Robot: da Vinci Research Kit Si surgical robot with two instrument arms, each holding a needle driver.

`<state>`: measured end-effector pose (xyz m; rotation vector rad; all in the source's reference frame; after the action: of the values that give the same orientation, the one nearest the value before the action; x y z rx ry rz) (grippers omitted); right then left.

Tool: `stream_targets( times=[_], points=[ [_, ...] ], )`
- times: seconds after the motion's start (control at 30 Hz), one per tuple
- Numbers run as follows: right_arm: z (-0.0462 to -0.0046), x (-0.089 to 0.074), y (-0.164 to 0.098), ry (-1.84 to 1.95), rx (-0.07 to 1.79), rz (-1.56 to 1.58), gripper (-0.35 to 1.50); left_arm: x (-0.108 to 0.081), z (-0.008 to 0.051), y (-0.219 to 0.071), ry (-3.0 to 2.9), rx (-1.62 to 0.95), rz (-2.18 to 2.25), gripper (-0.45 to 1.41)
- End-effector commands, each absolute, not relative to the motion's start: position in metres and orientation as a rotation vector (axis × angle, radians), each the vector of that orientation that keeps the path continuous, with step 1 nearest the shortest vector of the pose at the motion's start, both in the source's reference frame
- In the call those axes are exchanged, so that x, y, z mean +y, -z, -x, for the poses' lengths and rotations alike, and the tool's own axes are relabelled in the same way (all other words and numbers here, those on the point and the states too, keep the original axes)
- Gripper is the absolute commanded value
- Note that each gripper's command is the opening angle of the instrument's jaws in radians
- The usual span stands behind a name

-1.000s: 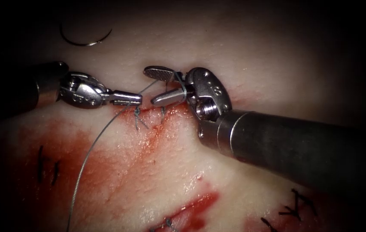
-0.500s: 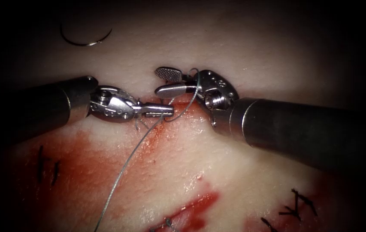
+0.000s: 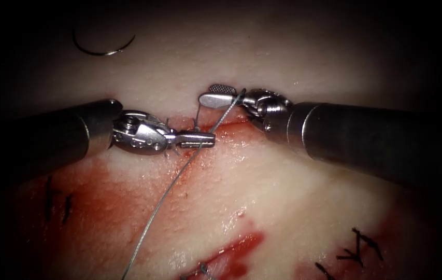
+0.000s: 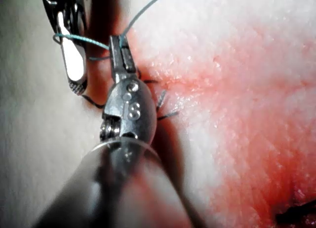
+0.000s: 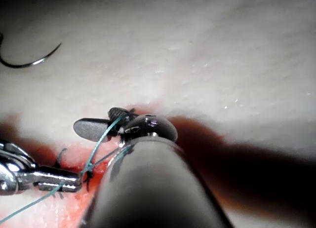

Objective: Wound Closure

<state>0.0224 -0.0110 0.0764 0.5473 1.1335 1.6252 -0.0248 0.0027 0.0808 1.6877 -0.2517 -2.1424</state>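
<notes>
My left tool (image 3: 208, 139) is shut on the thread (image 3: 169, 189) just over the cut (image 3: 231, 123). From these jaws the thread runs down to the lower edge and up across my right tool (image 3: 208, 95). The right tool's jaws stand slightly open with the thread draped over them and nothing gripped. A short thread end (image 3: 198, 115) stands up from the cut just below them. The curved needle (image 3: 101, 50) lies free on the tissue at the far left, outside it. In the left wrist view the left tool (image 4: 118, 44) pinches the teal thread (image 4: 81, 39). The right wrist view shows the right tool (image 5: 94, 123) and the needle (image 5: 27, 63).
Red fluid (image 3: 107, 192) stains the tissue below the cut. Cut stitch ends (image 3: 170, 151) stick out beside the left tool. A second red wound with a stitch (image 3: 221, 259) lies low in the middle. Dark marks (image 3: 358, 249) sit at the lower right and at the left (image 3: 57, 199).
My left tool has moved right along the cut with the thread. My right tool has drawn up and to the right, its jaws narrowing, with the thread laid across them.
</notes>
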Motion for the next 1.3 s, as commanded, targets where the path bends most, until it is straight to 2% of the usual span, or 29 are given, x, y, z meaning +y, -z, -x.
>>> stream_targets(
  times=[0.03,0.23,0.6,1.0,1.13,1.23,1.27,1.3],
  points=[
    [-0.0232,-0.0104,-0.0774,-1.631,1.123,-0.55,0.94,0.0035,0.0254,-0.0812,2.141,-0.256,-1.687,-0.45],
    [-0.0232,-0.0111,-0.079,-1.663,1.079,-0.563,1.01,0.0034,0.0255,-0.0813,2.152,-0.238,-1.681,-0.45],
    [-0.0235,-0.0114,-0.0803,-1.661,1.029,-0.549,1.01,0.0032,0.0255,-0.0815,2.16,-0.224,-1.676,-0.45],
    [-0.0267,-0.0094,-0.0822,-1.684,1.03,-0.522,1.05,0.0031,0.0256,-0.0816,2.165,-0.215,-1.672,-0.45],
    [-0.0277,-0.0097,-0.0824,-1.666,1.023,-0.549,0.96,0.003,0.0256,-0.0816,2.165,-0.21,-1.667,-0.45],
    [-0.0281,-0.0098,-0.0824,-1.654,1.008,-0.536,0.83,0.0029,0.0256,-0.0816,2.164,-0.21,-1.667,-0.45],
    [-0.0283,-0.0098,-0.0824,-1.64,0.997,-0.522,0.76,0.0029,0.0256,-0.0815,2.169,-0.205,-1.67,-0.45],
    [-0.0286,-0.0099,-0.0824,-1.632,0.988,-0.512,0.59,0.0029,0.0256,-0.0815,2.169,-0.203,-1.667,-0.45]
  ],
)
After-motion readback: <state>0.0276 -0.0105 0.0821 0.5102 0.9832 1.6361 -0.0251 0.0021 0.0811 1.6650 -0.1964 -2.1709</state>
